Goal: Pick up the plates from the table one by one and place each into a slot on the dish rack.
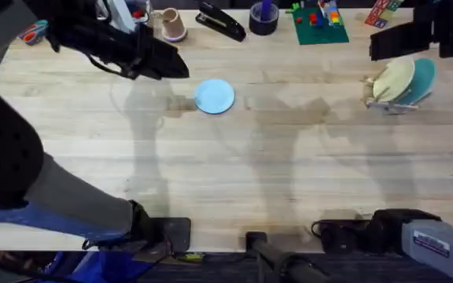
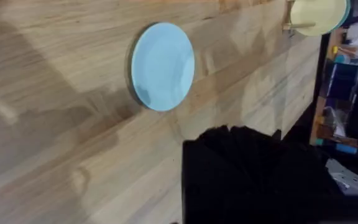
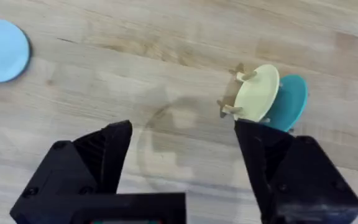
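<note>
- Blue plate [image 1: 214, 96] flat on table [image 1: 289, 173], apart from both grippers.
- Right gripper [image 3: 185, 165] spread wide, empty; rack [image 3: 234, 93] beyond holds cream, teal plates.
- Left jaws: shut, empty.

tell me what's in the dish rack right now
The dish rack holds a cream plate and a teal plate right behind it, both standing on edge. The plates hide most of the dividers.

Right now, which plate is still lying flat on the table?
The pale blue plate; the cream plate and teal plate stand upright in the dish rack.
</note>
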Motion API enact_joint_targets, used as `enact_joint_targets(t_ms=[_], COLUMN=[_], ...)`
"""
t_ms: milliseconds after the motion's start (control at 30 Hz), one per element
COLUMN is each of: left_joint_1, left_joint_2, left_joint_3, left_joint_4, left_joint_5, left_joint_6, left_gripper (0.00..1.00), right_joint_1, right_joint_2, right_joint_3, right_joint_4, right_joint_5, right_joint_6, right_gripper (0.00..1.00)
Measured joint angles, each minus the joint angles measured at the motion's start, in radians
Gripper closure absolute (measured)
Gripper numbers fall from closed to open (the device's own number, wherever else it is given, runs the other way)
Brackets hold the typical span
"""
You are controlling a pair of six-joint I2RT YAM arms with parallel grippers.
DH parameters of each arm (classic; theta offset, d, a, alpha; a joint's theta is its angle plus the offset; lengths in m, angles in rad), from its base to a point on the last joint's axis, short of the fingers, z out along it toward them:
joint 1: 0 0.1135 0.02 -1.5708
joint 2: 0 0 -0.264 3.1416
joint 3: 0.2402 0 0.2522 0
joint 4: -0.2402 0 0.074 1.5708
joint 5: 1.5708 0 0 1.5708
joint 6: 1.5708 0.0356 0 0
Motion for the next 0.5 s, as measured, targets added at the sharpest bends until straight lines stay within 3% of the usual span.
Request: enact_joint_targets(t_ms=[233,500], left_joint_1=[0.000,0.000], left_joint_2=[0.064,0.132], left_joint_3=[-0.071,-0.075], left_joint_4=[0.091,0.149], left_joint_5=[0.061,0.088], left_joint_6=[0.003,-0.002], left_gripper=[0.960,0.960], right_joint_1=[0.000,0.000], right_joint_2=[0.000,0.000], right_joint_3=[0.000,0.000], right_joint_4=[0.000,0.000], right_joint_5=[0.000,0.000], right_joint_6=[0.000,0.000], right_gripper=[0.007,0.007])
